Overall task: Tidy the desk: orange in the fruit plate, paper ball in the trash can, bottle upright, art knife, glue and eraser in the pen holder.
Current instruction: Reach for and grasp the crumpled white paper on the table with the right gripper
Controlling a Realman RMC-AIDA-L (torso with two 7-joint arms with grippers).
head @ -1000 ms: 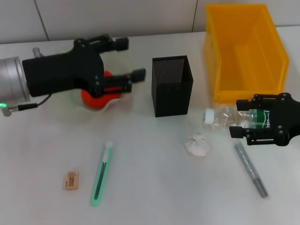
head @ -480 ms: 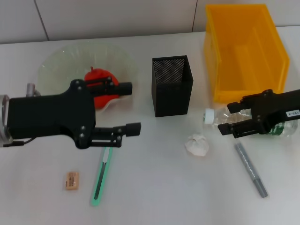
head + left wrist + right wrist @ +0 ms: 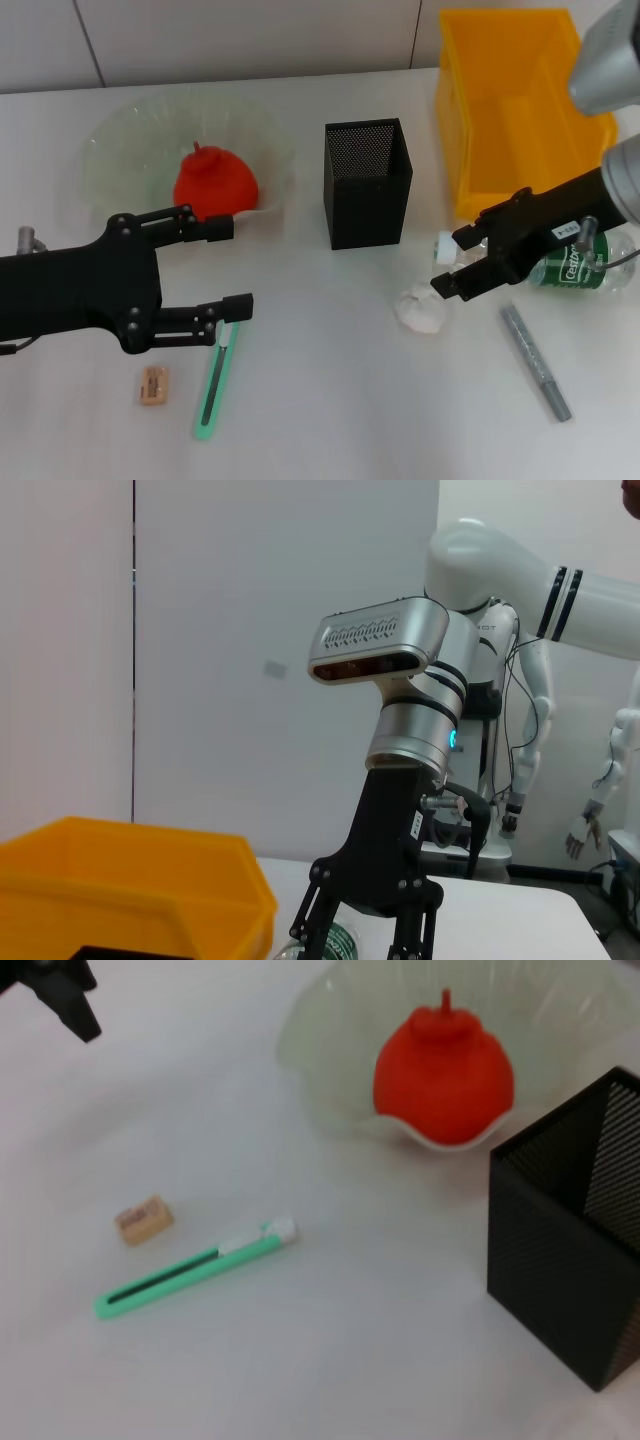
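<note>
White bench (image 3: 320,400) before me. On it: plate (image 3: 120,150), black holder (image 3: 367,183), yellow bin (image 3: 522,110), paper ball (image 3: 420,309), grey pen (image 3: 535,362), green knife (image 3: 214,380), eraser (image 3: 153,384).

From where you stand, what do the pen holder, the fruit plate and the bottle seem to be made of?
The pen holder looks like black metal mesh: fine perforations show in its walls. The fruit plate seems clear glass or plastic, see-through with a wavy rim. The bottle, by the right claw, looks like thin transparent plastic with a white cap and green label.
</note>
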